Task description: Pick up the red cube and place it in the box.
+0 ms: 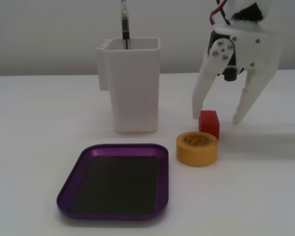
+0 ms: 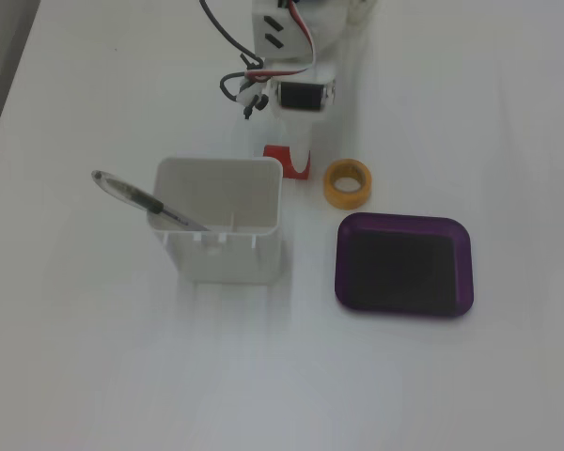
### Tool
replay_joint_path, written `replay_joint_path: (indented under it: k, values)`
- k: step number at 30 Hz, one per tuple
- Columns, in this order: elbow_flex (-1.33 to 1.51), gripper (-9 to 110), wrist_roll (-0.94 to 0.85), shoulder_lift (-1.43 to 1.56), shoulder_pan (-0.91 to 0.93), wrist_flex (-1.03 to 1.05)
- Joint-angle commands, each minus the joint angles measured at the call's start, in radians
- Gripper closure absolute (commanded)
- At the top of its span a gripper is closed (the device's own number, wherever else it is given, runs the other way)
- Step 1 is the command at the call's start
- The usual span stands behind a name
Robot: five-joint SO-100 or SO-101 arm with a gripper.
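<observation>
Between spread jaws (image 1: 217, 118) | red cube (image 1: 209, 123) | on table

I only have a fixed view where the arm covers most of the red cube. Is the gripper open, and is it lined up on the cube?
Observer: Open. In a fixed view the gripper shows one finger on each side of the red cube.
Operator: How low are the tips?
Observer: About level with the cube's top, and they seem to be clear of the table.
Operator: Anything in the way of closing?
Observer: The tape roll stands in front of the cube, nearer that camera. Neither finger touches it.
</observation>
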Motion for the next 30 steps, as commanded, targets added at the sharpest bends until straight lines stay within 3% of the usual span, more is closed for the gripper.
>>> replay_joint_path:
  k: [1, 13, 17, 23, 30]
  values:
    - [-0.040, 81, -0.008, -0.021, 0.028, -0.040]
    - [-0.026, 82, -0.051, -0.091, 0.103, -0.086]
    - [-0.031, 89, -0.051, -0.097, 0.095, -0.086]
    - [-0.026, 103, -0.048, -0.087, 0.012, -0.074]
    - [-0.123, 102, -0.037, 0.061, -0.083, 0.095]
